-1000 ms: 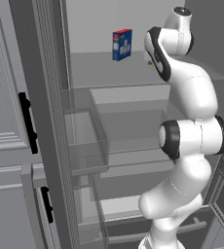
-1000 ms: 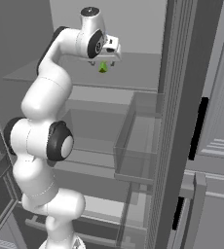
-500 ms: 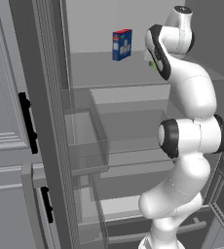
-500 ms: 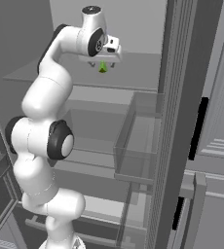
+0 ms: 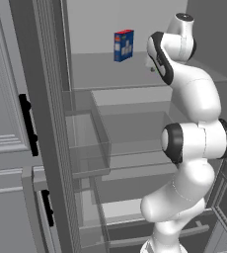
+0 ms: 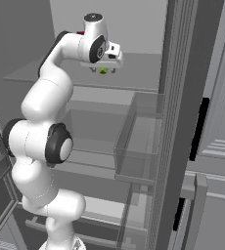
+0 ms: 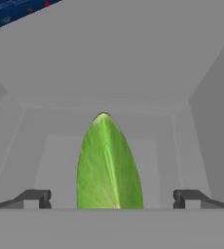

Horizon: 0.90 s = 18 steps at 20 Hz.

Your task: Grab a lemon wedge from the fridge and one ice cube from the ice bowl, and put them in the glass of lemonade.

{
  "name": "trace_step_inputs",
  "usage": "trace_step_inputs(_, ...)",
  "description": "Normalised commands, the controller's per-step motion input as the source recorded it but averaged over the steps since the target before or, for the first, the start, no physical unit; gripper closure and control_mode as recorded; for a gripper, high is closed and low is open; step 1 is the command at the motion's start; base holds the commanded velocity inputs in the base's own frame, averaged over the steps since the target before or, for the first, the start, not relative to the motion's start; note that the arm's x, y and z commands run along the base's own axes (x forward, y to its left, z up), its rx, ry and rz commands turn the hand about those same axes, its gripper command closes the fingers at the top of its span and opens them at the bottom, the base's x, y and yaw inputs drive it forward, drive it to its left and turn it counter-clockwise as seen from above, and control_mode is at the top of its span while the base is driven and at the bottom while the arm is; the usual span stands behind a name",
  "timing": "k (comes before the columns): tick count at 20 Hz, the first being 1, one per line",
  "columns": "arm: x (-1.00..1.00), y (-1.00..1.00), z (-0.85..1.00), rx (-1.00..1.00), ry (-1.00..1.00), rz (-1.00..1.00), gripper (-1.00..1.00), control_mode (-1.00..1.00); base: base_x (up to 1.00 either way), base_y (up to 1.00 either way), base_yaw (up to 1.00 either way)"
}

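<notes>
The gripper (image 7: 111, 198) hangs wide open directly over the lemon wedge (image 7: 109, 165) on the fridge shelf (image 6: 134, 73), wedge's long axis running between the fingertips.

Arm: the white arm rises from the base in stacked bends, elbow joint dark at mid-height, upper link reaching high and forward.
Wrist: folded over at the top of the reach, hand pointing down and forward.
Gripper (image 6: 103, 69): jaws spread wide, nothing clamped between them.
Fingertips (image 7: 36, 198): two dark tips stand far apart at either side of the hand view, level with each other.
</notes>
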Motion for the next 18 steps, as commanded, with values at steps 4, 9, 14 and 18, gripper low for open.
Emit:
trace_step_inputs(4, 0.0, 0.0, -0.17, 0.0, 0.0, 0.0, -1.0, -1.0, 0.0, 0.0, 0.0)
trace_step_inputs(9, 0.0, 0.0, -0.03, 0.0, 0.01, 0.0, 1.0, -1.0, 0.0, 0.0, 0.0)
trace_step_inputs(14, 0.0, 0.0, 0.0, 0.0, 0.01, 0.0, 1.0, -1.0, 0.0, 0.0, 0.0)
trace_step_inputs(18, -0.05, 0.0, 0.0, 0.0, 0.0, 0.0, 1.0, -1.0, 0.0, 0.0, 0.0)
